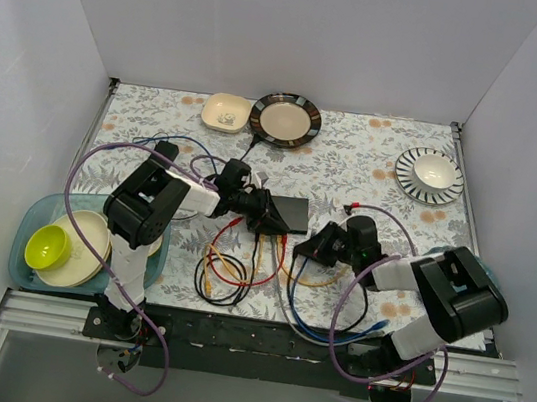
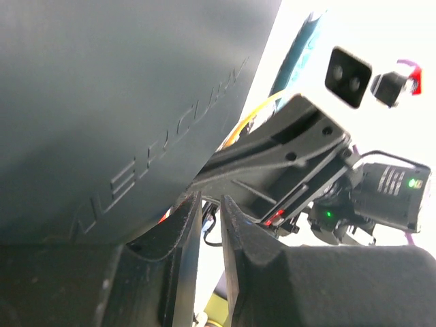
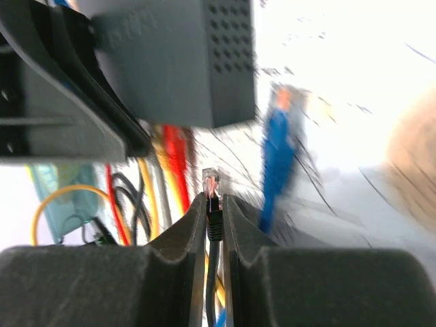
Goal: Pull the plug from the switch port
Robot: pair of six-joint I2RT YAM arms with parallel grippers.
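The switch (image 1: 297,212) is a flat dark grey box at the table's middle. It fills the upper left of the left wrist view (image 2: 116,102) and shows in the right wrist view (image 3: 191,61). My left gripper (image 1: 264,216) is at its front edge, jaws almost together with nothing between them (image 2: 211,201). My right gripper (image 1: 304,250) is just in front of the switch, shut on a black cable's clear-tipped plug (image 3: 212,187). The plug is out in the open, apart from the switch. Red and yellow cables (image 3: 174,146) still run to the sockets.
Loose cable loops (image 1: 233,267) lie in front of the switch, with a blue cable (image 3: 278,157) beside it. A teal tray (image 1: 33,221) with plates and a green bowl (image 1: 47,246) stands left. A cream dish (image 1: 226,112), a dark-rimmed plate (image 1: 285,120) and a striped plate (image 1: 429,175) stand at the back.
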